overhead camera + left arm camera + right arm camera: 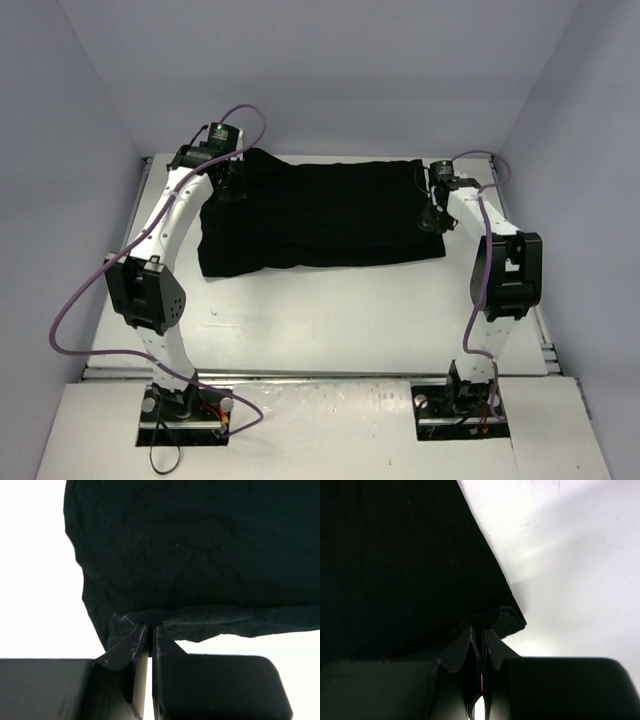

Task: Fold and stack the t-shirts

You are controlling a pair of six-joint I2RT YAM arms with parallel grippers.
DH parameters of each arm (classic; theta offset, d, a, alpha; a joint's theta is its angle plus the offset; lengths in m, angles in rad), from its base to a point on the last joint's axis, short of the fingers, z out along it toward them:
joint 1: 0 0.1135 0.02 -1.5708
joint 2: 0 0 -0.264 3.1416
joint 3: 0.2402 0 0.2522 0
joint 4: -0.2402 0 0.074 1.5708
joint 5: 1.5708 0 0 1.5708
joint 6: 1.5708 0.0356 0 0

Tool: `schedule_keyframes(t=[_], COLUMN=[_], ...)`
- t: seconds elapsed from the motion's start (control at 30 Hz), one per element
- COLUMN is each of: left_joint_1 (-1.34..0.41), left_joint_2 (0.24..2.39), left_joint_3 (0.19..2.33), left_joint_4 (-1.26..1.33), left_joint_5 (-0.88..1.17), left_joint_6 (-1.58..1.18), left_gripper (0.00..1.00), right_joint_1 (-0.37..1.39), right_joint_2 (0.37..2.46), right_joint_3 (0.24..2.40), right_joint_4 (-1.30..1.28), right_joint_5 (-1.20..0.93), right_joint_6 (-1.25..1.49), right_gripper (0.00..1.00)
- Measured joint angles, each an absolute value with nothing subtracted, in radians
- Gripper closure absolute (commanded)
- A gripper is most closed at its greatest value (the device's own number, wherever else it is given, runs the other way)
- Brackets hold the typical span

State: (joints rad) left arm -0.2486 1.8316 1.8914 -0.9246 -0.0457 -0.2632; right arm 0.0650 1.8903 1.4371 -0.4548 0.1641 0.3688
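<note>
t-shirt (320, 215), place: spread flat on the far half of the white table (350, 320), between the two arms.
left gripper (149, 626): close to the shirt's near-left corner, fingers pressed together and pinching a rolled lip of the cloth edge.
handling: light, soft and limp, with wrinkles showing. It will likely sag between holds and drape wherever it is let down. It is neither fragile nor slick, though a thin edge could slide out of a shallow pinch.
where to hold: corners or hem edges, one at each end, so the cloth stays stretched.
long axis: runs left to right across the table (collar end cannot be told, black on black).
right gripper (481, 629): at the right edge, fingers closed on a folded corner of cloth.
</note>
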Motion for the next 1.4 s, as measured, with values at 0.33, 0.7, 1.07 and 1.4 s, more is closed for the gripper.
schedule_keyframes(t=[0.33,0.7,1.07,1.4], left_joint_1=[-0.212,-0.213,-0.213,-0.213], left_joint_2=[1.832,1.917,1.988,1.996], left_joint_3=[1.838,1.908,1.961,1.978], left_joint_4=[-0.878,-0.831,-0.821,-0.819], left_joint_5=[-0.057,-0.045,-0.041,-0.031], left_joint_6=[-0.265,-0.253,-0.215,-0.208], left_gripper=[1.0,1.0,1.0,1.0], right_joint_1=[0.06,0.044,0.038,0.018], right_joint_2=[2.007,2.084,2.11,2.098], right_joint_3=[1.528,1.572,1.63,1.668], right_joint_4=[-0.454,-0.46,-0.461,-0.461], right_joint_5=[0.167,0.167,0.164,0.148], right_joint_6=[0.37,0.381,0.394,0.398], right_gripper=[1.0,0.98,0.68,0.54])
